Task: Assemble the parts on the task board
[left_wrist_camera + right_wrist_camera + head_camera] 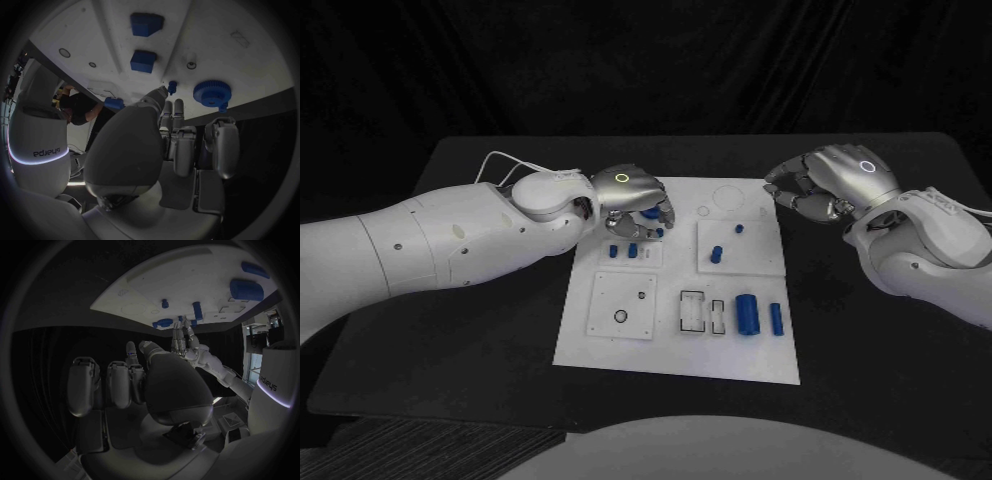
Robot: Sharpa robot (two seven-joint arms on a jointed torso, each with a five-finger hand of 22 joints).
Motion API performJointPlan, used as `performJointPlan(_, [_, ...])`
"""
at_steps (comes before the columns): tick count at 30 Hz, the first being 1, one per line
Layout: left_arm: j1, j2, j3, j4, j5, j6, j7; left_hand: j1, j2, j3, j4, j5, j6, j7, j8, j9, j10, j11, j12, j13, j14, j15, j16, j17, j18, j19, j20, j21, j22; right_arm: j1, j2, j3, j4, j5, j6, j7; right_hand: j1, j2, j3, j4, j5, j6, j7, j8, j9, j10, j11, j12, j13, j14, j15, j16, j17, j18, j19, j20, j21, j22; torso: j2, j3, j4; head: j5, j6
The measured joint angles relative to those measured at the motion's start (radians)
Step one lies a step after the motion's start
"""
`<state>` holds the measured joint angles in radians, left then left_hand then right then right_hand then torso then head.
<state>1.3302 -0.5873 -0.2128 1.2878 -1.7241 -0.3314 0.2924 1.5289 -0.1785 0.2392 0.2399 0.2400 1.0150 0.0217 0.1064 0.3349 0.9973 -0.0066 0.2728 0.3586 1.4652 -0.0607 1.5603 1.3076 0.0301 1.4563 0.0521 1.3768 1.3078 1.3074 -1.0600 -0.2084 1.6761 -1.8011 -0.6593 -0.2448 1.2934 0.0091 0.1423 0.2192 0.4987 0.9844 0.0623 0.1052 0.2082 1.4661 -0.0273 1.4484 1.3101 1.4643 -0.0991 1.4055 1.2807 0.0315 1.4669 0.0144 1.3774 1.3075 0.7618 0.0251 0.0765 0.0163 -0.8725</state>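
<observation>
Left hand (630,203) seen from the head view poised over the far left part of the task board (678,362), fingers bent down toward a blue gear (648,213), grip not discernible; right hand (828,183) idle off the board's far right corner, fingers curled on nothing. From the left wrist view, fingertips (164,93) near a small blue peg (172,87) just beside that gear, two blue blocks (144,61) beyond: probably a pick or seating step, calling for a closing pinch clear of the blocks. From the right wrist view, board with a large blue cylinder (246,289) well beyond the curled fingers.
</observation>
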Motion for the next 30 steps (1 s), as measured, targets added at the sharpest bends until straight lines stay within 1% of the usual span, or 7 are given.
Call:
performJointPlan(3, [-0.001,0.005,0.0,-0.009,0.0,0.0,-0.003,0.0,0.0,0.009,0.0,0.006,0.005,0.005,0.0,-0.002,0.0,0.0,-0.011,-0.008,0.0,0.0,0.0,0.0,0.0,0.0,0.0,-0.004,0.0,0.0,0.0,0.0,0.0,0.0,0.0,0.0,0.0,0.0,0.0,0.0,0.0,0.0,0.0,0.0,0.0,0.0,0.0,0.0,0.0,0.0,0.0,0.0,0.0,0.0,0.0,0.0,0.0,0.0,0.0,0.0,0.0,0.001,0.0])
performJointPlan(13, [-0.002,0.024,0.0,-0.036,-0.001,0.002,-0.007,0.0,0.0,0.033,-0.008,0.032,0.005,0.005,-0.01,-0.01,-0.002,0.002,-0.029,-0.03,0.0,0.0,-0.012,0.0,0.0,-0.004,-0.004,-0.013,0.0,0.0,-0.003,0.0,0.002,0.0,0.004,0.0,0.0,0.0,0.0,0.0,0.004,0.0,0.0,0.0,-0.001,0.0,0.0,0.0,0.0,0.0,0.0,0.0,-0.002,0.0,0.0,0.0,0.0,0.0,0.0,0.0,0.0001,0.0,0.0])
performJointPlan(15, [-0.003,0.026,0.0,-0.04,-0.001,0.003,-0.008,0.0,0.0,0.033,-0.008,0.032,0.009,0.009,-0.01,-0.01,0.0,0.004,-0.031,-0.032,0.0,0.0,-0.015,0.0,0.0,-0.004,-0.004,-0.019,0.0,0.0,-0.003,0.0,0.002,0.0,0.005,0.0,0.0,0.0,0.0,0.0,0.004,0.0,0.0,0.0,-0.001,0.0,0.0,0.0,0.0,0.0,0.0,0.0,-0.002,0.0,0.0,0.0,0.0,0.0,0.0,0.0,0.0,0.002,0.0])
performJointPlan(19, [-0.005,0.028,0.0,-0.043,-0.001,0.005,-0.01,-0.006,-0.006,0.039,-0.006,0.014,0.02,0.012,-0.01,-0.012,0.015,0.007,-0.038,-0.041,0.0,0.0,-0.015,0.0,0.0,-0.004,-0.004,-0.019,0.0,-0.001,-0.003,0.0,0.001,0.0,0.006,0.0,0.0,0.0,0.0,0.0,0.004,0.0,0.0,0.0,-0.001,0.0,0.0,0.0,0.0,0.0,0.0,0.0,-0.002,0.0,0.0,0.0,0.0,0.0,0.001,-0.0001,0.0,0.003,0.0])
performJointPlan(21, [-0.006,0.029,0.0,-0.044,-0.001,0.006,-0.012,-0.005,-0.005,0.041,-0.008,0.008,0.026,0.014,-0.01,-0.012,0.028,0.003,-0.038,-0.043,0.0,0.0,-0.015,0.0,0.0,-0.004,-0.004,-0.019,0.0,-0.001,-0.002,0.0,0.001,0.0,0.007,0.0,0.0,0.0,0.0,0.0,0.004,0.0,0.0,0.0,-0.001,0.0,0.0,0.0,0.0,0.0,0.0,0.0,-0.002,0.0,0.0,0.0,0.0,0.0,0.001,-0.0001,-0.0003,0.003,0.0])
performJointPlan(22, [-0.006,0.03,0.0,-0.044,-0.001,0.007,-0.012,-0.005,-0.005,0.041,-0.008,0.005,0.032,0.014,-0.01,-0.012,0.034,0.005,-0.038,-0.044,0.0,0.0,-0.015,0.0,0.0,-0.004,-0.004,-0.019,0.0,-0.002,-0.002,0.0,0.001,0.0,0.007,0.0,0.0,0.0,0.0,0.0,0.004,0.0,0.0,0.0,-0.001,0.0,0.0,0.0,0.0,0.0,0.0,0.0,-0.002,0.0,0.0,0.0,0.0,0.0,0.001,0.0,-0.0004,0.003,0.0])
performJointPlan(30, [-0.01,0.033,0.0,-0.046,-0.001,0.018,-0.015,-0.011,0.0,0.047,-0.014,0.005,0.041,0.016,-0.01,-0.012,0.062,0.005,-0.038,-0.045,0.0,0.0,-0.015,0.0,0.0,-0.004,-0.004,-0.019,0.0,-0.007,0.001,0.0,-0.002,0.0,0.009,0.0,0.0,0.0,0.003,-0.003,0.004,0.0,0.0,0.0,-0.001,0.0,0.0,-0.004,0.0,0.0,0.0,0.0,-0.003,0.0,0.0,0.0,0.0,0.0,0.0,0.0,-0.0002,0.003,0.0])
